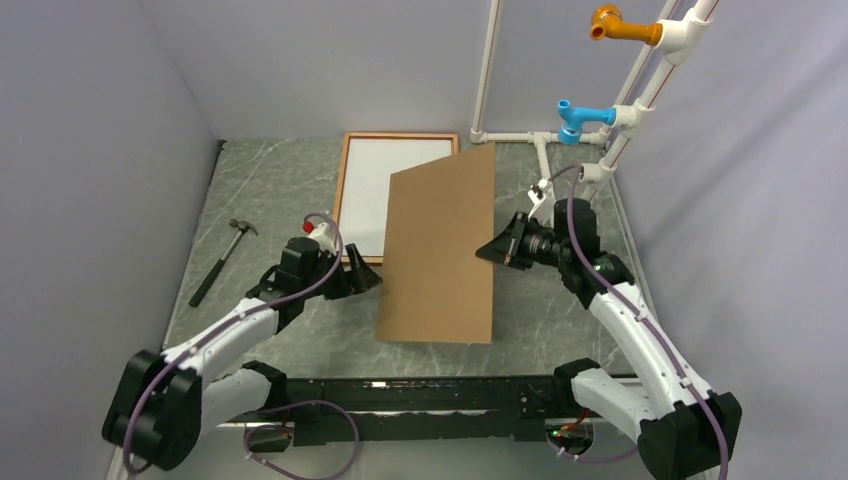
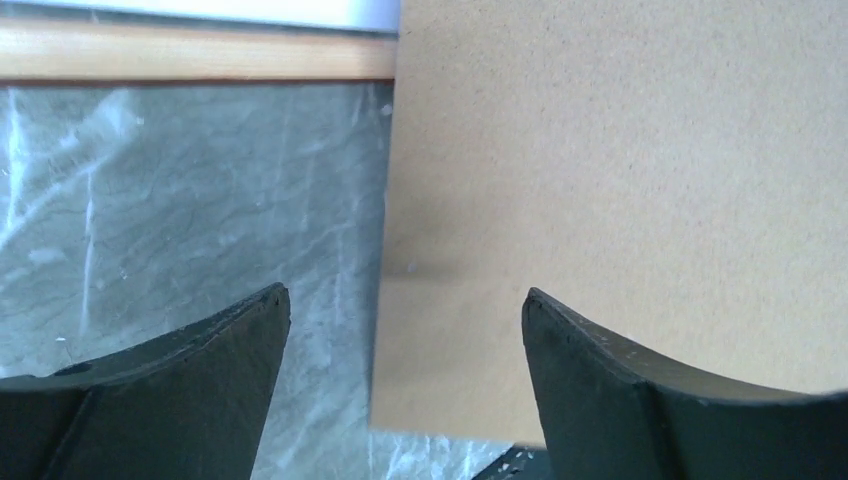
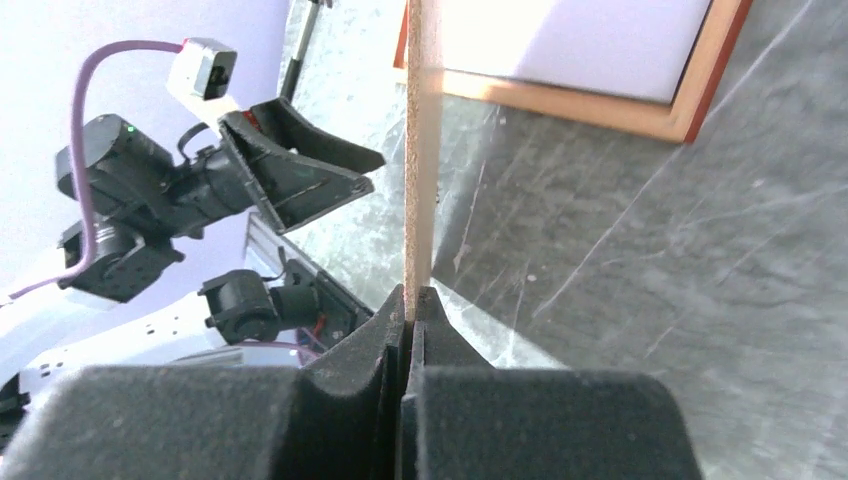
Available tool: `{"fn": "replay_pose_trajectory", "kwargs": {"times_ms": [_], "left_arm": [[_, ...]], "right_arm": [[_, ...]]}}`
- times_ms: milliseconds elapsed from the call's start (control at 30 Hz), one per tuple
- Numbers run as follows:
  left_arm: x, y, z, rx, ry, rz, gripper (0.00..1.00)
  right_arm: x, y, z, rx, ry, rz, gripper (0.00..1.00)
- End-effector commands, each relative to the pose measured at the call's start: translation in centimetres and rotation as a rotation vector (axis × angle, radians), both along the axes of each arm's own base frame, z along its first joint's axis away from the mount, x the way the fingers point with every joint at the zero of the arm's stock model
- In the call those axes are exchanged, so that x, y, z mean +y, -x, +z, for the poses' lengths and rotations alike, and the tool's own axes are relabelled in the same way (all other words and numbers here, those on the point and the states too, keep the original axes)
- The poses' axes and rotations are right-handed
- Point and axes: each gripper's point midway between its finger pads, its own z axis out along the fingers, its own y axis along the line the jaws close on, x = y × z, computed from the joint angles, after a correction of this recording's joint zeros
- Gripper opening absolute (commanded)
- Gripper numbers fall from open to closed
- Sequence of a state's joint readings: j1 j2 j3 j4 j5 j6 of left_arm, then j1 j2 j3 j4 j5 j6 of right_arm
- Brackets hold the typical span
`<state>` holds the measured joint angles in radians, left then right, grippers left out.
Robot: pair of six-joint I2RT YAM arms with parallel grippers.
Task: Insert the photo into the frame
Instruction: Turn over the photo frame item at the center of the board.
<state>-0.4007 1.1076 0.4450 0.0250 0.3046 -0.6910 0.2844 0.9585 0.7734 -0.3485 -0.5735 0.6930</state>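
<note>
Backing board (image 1: pixel 440 250) tilted up off the table (image 1: pixel 270 200), pinched at its edge by the right gripper (image 3: pixel 411 295), clamped tight on it. Frame (image 1: pixel 400 135) flat, beyond the left gripper (image 2: pixel 405 300), partly behind the board. Photo (image 1: pixel 370 195) apparently inside it already, white back up. Left gripper spread apart, holding nothing, near the board's lower left edge. Probably left to do: lowering the board over the photo.
</note>
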Motion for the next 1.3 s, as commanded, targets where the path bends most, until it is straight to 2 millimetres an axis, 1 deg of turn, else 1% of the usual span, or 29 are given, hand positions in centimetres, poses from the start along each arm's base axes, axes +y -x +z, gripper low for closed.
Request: {"fn": "replay_pose_trajectory", "kwargs": {"times_ms": [0,133,233,333,367,467,567,667,767,933,967,1100,1200,1267], "left_arm": [[0.1,-0.4,5.3,-0.128,0.013,-0.013,0.92],[0.2,0.0,9.6,-0.22,0.049,-0.019,0.98],[0.2,0.4,12.0,-0.258,0.066,-0.028,0.99],[0.1,0.8,13.4,-0.273,0.071,-0.043,0.99],[0.0,0.9,13.8,-0.277,0.077,-0.048,0.99],[-0.5,1.1,14.8,-0.291,0.093,-0.071,0.99],[-1.2,1.3,15.7,-0.301,0.117,-0.1,0.99],[-2.1,1.6,16.4,-0.301,0.122,-0.121,0.99],[-2.9,1.7,17.2,-0.301,0.121,-0.128,0.99],[-4.6,1.7,18.5,-0.295,0.131,-0.136,0.99],[-4.9,1.7,18.6,-0.287,0.132,-0.137,1.0],[-6.3,1.7,18.6,-0.256,0.124,-0.149,0.99],[-7.0,1.6,18.7,-0.247,0.127,-0.155,0.99],[-7.3,1.6,18.7,-0.241,0.129,-0.154,0.99]], "right_arm": [[-1.7,-0.1,4.8,-0.124,0.148,0.015,0.0],[-2.8,0.2,6.3,-0.093,0.254,0.027,0.0],[-3.6,0.2,7.4,-0.084,0.321,0.04,0.0],[-4.3,0.2,8.6,-0.084,0.377,0.045,0.0],[-4.3,0.3,9.7,-0.103,0.382,0.057,0.0],[-4.1,0.6,11.3,-0.125,0.394,0.107,0.0],[-4.0,0.9,12.0,-0.134,0.406,0.15,0.0],[-3.9,0.9,12.0,-0.106,0.404,0.161,0.0],[-4.1,0.4,11.5,-0.065,0.42,0.128,0.0],[-6.2,-1.3,10.9,-0.022,0.536,-0.001,0.0],[-6.3,-1.5,11.0,-0.02,0.548,-0.012,0.0],[-5.3,-2.0,11.0,-0.022,0.548,-0.007,0.0],[-3.8,-2.2,9.9,-0.003,0.575,0.002,0.0],[-2.2,-1.9,8.9,0.006,0.612,0.026,0.0]]}}
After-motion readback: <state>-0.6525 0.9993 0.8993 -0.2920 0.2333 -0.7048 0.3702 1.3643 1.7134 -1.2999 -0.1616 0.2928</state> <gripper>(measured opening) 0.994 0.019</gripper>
